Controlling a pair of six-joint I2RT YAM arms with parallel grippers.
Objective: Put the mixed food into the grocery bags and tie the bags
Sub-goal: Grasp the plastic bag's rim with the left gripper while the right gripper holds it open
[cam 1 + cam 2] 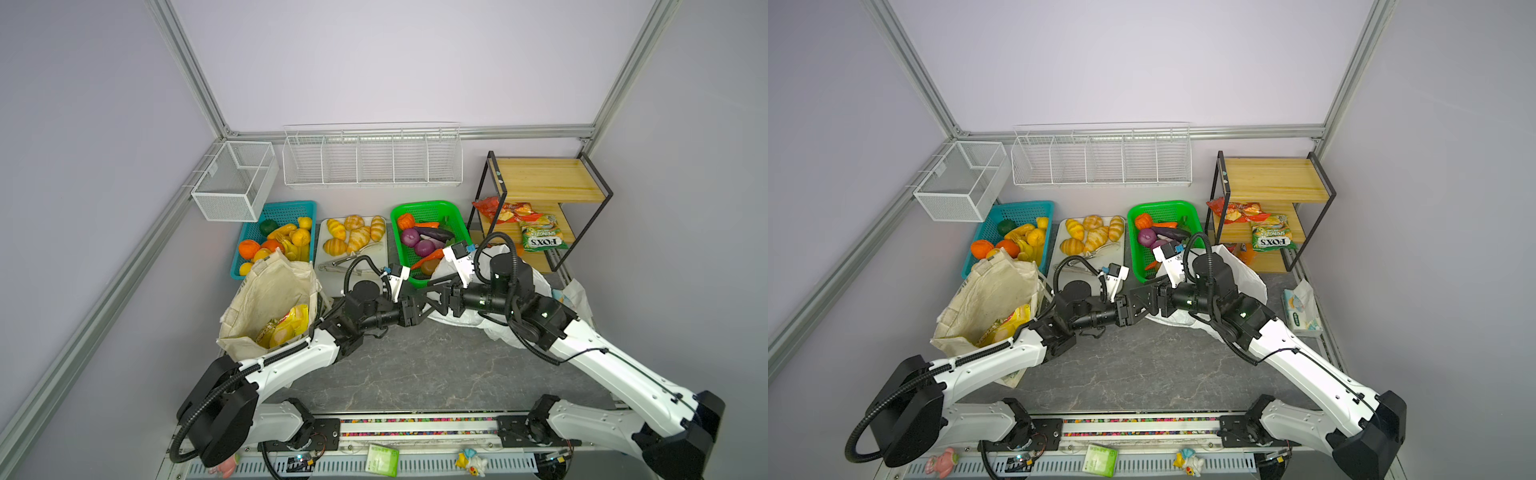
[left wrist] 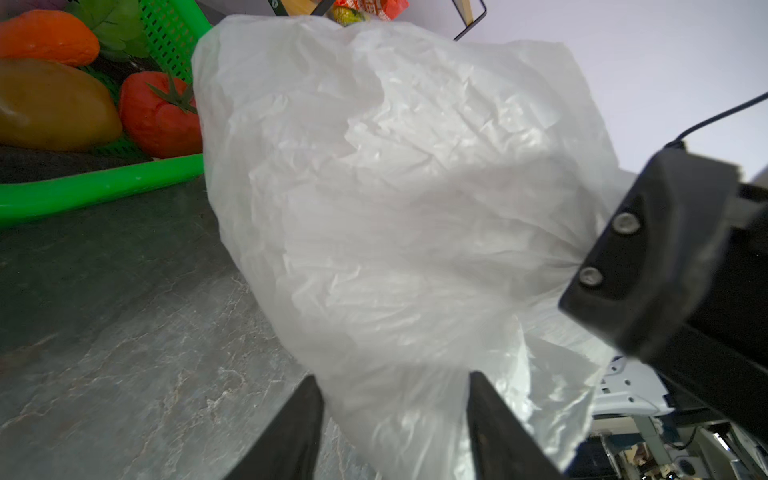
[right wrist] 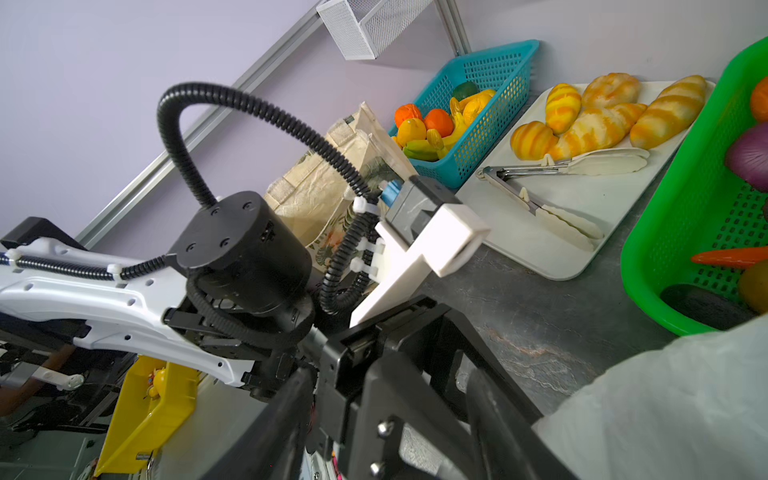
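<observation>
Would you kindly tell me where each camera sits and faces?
Top views: high above the robot's base, looking down toward the back wall; left arm and right arm show.
Left wrist: behind the left hand, facing the white plastic bag; its fingertips show.
Right wrist: behind the right hand, facing the left arm and canvas tote; its fingers show.
Shared: all four show the green basket.

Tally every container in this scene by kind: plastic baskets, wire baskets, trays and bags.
Plastic mesh baskets: 2 (teal basket, green basket)
White wire wall baskets: 2 (small wire basket, long divided wire basket)
Flat white tray: 1
Bags: 2 (cream canvas tote, crinkly white plastic bag)
Total: 7
</observation>
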